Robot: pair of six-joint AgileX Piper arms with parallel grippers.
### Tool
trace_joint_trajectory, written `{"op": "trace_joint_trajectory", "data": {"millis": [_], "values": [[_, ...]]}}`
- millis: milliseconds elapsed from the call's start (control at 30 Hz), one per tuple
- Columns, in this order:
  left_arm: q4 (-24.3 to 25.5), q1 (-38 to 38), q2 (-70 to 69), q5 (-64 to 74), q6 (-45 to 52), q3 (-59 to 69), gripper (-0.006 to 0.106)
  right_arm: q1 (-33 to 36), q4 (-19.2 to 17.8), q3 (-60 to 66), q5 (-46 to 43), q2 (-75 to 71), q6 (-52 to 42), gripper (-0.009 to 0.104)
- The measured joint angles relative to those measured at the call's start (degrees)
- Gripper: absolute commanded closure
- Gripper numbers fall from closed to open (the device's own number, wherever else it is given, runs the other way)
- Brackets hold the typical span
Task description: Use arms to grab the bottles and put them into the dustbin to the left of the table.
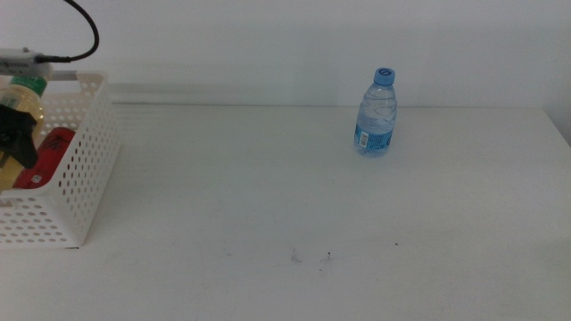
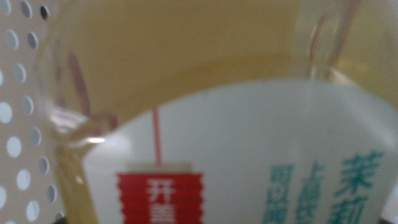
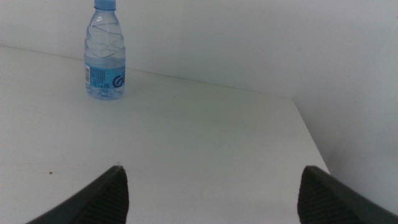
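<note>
Left gripper (image 1: 16,143) clamped on yellow tea bottle (image 2: 205,124), Chinese-character label, over dustbin (image 1: 85,169) holding red can (image 1: 49,153); right gripper (image 3: 211,193) jaws apart; water bottle (image 1: 376,113) upright on table (image 1: 312,196).

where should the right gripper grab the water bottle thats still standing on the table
Probably around the labelled lower body of the water bottle, with a level approach from the front right. It stands upright and alone on the table, and its cap end is narrow. The right gripper already has its jaws open and faces the bottle. The left gripper is over the dustbin with the tea bottle.
</note>
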Motion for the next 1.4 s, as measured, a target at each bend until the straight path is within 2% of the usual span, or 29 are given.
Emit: {"op": "trace_joint_trajectory", "data": {"millis": [233, 333, 467, 500, 567, 800, 967, 1100, 1200, 1300, 1400], "values": [[-0.1, 0.0, 1.2, -0.7, 1.2, -0.1, 0.077, 0.0, 0.0, 0.0, 0.0, 0.0, 0.0, 0.015], [-0.1, 0.0, 1.2, -1.6, 1.3, -0.1, 0.069, 0.0, 0.0, 0.0, 0.0, 0.0, 0.0, 0.015], [-0.1, 0.0, 1.2, -2.4, 1.6, -0.1, 0.041, 0.0, 0.0, 0.0, 0.0, 0.0, 0.0, 0.015], [-0.1, 0.0, 1.2, -2.4, 1.6, -0.1, 0.019, 0.0, 0.0, 0.0, 0.0, 0.0, 0.0, 0.015], [-0.3, 0.0, 1.2, -2.7, 1.9, -0.3, 0.006, 0.0, 0.0, 0.0, 0.0, 0.0, 0.0, 0.015], [-1.7, -0.2, 0.5, -1.9, 1.7, -0.9, 0.007, 0.0, 0.0, 0.0, 0.0, 0.0, 0.0, 0.015], [-1.7, -3.4, -3.8, -0.9, -1.0, -1.7, 0.007, 0.0, 0.0, 0.0, 0.0, 0.0, 0.0, 0.015], [-2.7, -7.9, -10.3, -1.6, -2.4, -1.8, 0.007, 0.0, 0.0, 0.0, 0.0, 0.0, 0.0, 0.015], [-5.8, -12.1, -16.5, -4.5, -2.5, -0.2, 0.007, 0.0, 0.0, 0.0, 0.0, 0.0, 0.0, 0.015], [-9.9, -17.4, -23.2, -10.3, -2.1, 4.5, 0.007, 0.0, 0.0, 0.0, 0.0, 0.0, 0.0, 0.015], [-11.3, -23.5, -30.1, -16.4, -1.9, 11.0, 0.007, 0.0, 0.0, 0.0, 0.0, 0.0, 0.0, 0.015]]}}
